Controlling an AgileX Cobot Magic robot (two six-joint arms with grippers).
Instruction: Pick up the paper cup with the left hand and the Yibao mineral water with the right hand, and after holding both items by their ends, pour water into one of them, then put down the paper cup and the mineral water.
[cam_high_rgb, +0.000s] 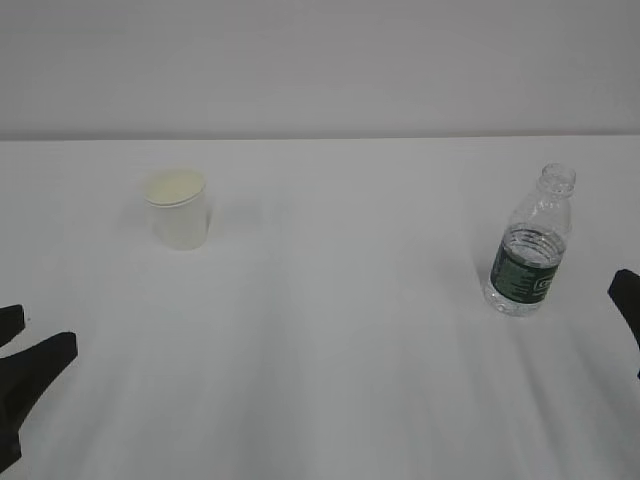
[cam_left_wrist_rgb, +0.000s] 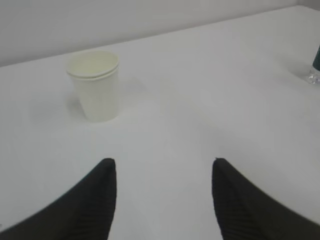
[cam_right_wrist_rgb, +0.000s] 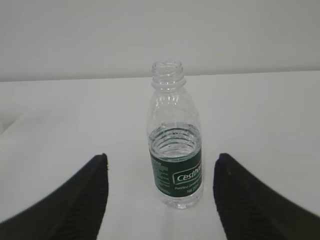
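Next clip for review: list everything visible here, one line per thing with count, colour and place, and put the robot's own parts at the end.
paper cup: one, white with a pale cream inside, upright on the table's left side, untouched.
mineral water bottle: one, clear plastic with a dark green label band, no cap, partly filled, upright on the right side, untouched.
table: one, white, spans all views; a plain pale wall behind it.
left gripper: one, black, open and empty, low at the near left edge, short of the cup, which sits left of its centre line.
right gripper: one, black, open and empty, at the near right edge, facing the bottle, which stands between the lines of its fingers but beyond the tips.
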